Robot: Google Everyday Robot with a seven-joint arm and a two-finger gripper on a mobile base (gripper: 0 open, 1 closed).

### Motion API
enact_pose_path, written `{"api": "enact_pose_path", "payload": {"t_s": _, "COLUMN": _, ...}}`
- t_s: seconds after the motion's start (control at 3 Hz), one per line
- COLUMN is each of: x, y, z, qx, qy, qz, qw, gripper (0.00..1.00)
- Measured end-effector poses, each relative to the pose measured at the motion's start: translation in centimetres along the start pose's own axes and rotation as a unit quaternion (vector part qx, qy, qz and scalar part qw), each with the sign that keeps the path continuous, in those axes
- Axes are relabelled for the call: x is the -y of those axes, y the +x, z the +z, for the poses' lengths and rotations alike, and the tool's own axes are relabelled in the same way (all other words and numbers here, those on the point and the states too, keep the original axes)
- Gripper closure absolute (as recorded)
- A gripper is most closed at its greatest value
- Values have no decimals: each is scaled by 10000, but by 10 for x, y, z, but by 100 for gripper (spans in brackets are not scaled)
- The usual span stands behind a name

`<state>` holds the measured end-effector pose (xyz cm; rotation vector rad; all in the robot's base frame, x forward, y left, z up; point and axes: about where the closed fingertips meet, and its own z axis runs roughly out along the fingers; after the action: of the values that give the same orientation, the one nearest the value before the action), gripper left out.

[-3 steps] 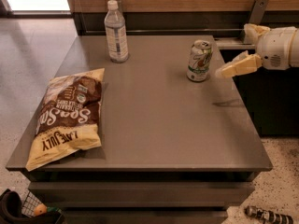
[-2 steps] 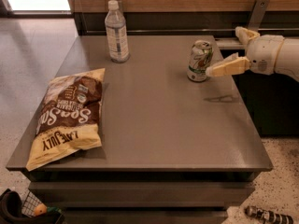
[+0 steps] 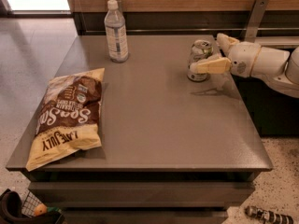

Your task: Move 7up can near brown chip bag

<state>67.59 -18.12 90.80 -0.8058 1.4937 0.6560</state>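
The 7up can (image 3: 198,59) stands upright on the grey table (image 3: 159,120) at the back right. My gripper (image 3: 207,53) reaches in from the right with its cream fingers open, one finger (image 3: 210,66) in front of the can and the other behind it, so the can sits between them. The brown chip bag (image 3: 67,113) lies flat at the table's left front, far from the can.
A clear plastic water bottle (image 3: 116,31) stands at the back left of the table. A wooden wall panel and a metal bracket (image 3: 254,17) run behind the table. Items lie on the floor at the lower left and lower right.
My gripper has moved left from beside the can until its fingers straddle it. The can, bag and bottle have not moved.
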Motion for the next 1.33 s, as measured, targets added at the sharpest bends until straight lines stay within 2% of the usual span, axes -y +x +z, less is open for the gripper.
{"api": "enact_pose_path", "payload": {"t_s": 0.33, "x": -4, "y": 2, "z": 21, "qx": -99, "qy": -188, "qz": 298, "qw": 9993, "gripper": 16}}
{"api": "enact_pose_path", "payload": {"t_s": 0.67, "x": -6, "y": 2, "z": 23, "qx": -102, "qy": -205, "qz": 347, "qw": 9991, "gripper": 39}}
{"api": "enact_pose_path", "payload": {"t_s": 1.0, "x": -7, "y": 2, "z": 26, "qx": -99, "qy": -229, "qz": 344, "qw": 9991, "gripper": 63}}
{"api": "enact_pose_path", "payload": {"t_s": 1.33, "x": -9, "y": 1, "z": 29, "qx": -96, "qy": -261, "qz": 345, "qw": 9990, "gripper": 94}}
